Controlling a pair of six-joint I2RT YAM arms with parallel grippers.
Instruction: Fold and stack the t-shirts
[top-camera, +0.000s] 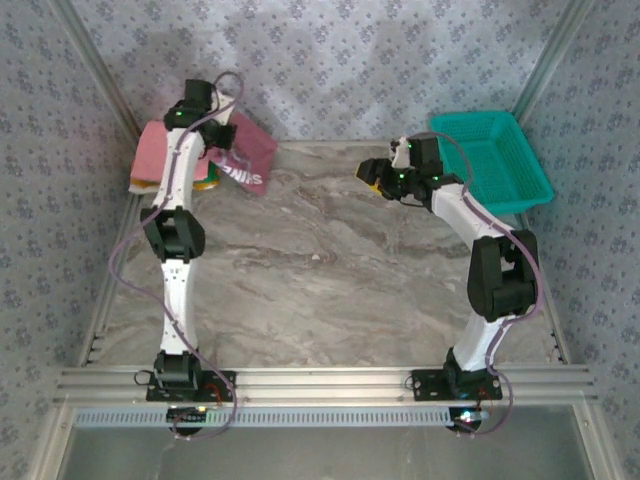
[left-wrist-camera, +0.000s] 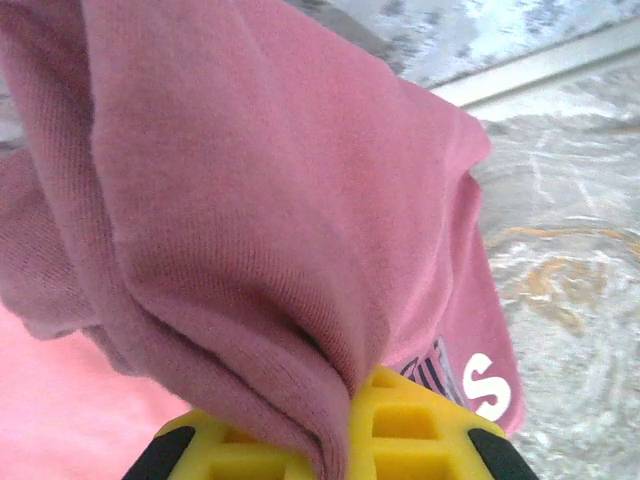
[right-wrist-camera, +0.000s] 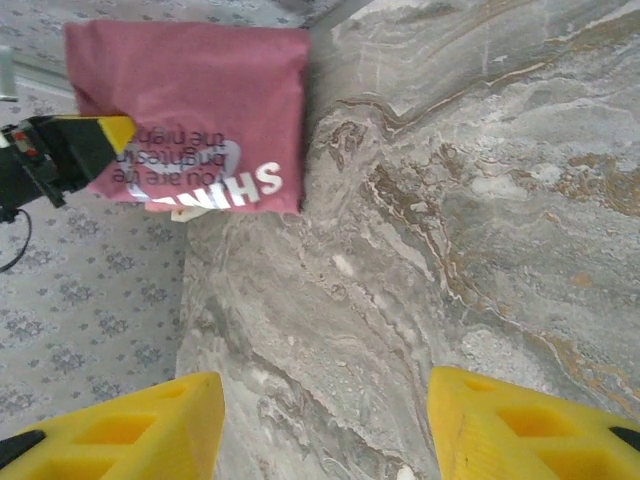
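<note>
Closest to the lens in the left wrist view, the left gripper (left-wrist-camera: 335, 445) has its yellow fingers (left-wrist-camera: 415, 425) pinched on a bunched fold of the maroon t-shirt (left-wrist-camera: 260, 180). The cloth rises from the pinch and spreads toward 12 o'clock, with part of its white lettering (left-wrist-camera: 485, 385) showing at 4 o'clock beside the pads. Under the maroon cloth, at 8 o'clock, lies the pink t-shirt (left-wrist-camera: 50, 400), and the marbled table (left-wrist-camera: 570, 290) runs off at 3 o'clock. From the overhead camera the left arm (top-camera: 175, 240) reaches to the table's far left corner, about 10 o'clock. There the maroon t-shirt hangs folded from the left gripper with its printed side showing, partly over the pink t-shirt and partly over bare marble. A yellow-green t-shirt (top-camera: 207, 183) peeks out from under the pile at its near edge, just beside the arm. The right gripper (right-wrist-camera: 325, 430) hangs above bare table near 1 o'clock, its two yellow fingers set wide apart with nothing between them. It is aimed toward 9 o'clock, so its camera sees the maroon t-shirt and the left gripper's tip clamped on the shirt's edge. A teal mesh basket (top-camera: 495, 160) sits at 2 o'clock in the far right corner, just beyond the wrist of the right arm (top-camera: 495, 270) and well apart from the shirts.
</note>
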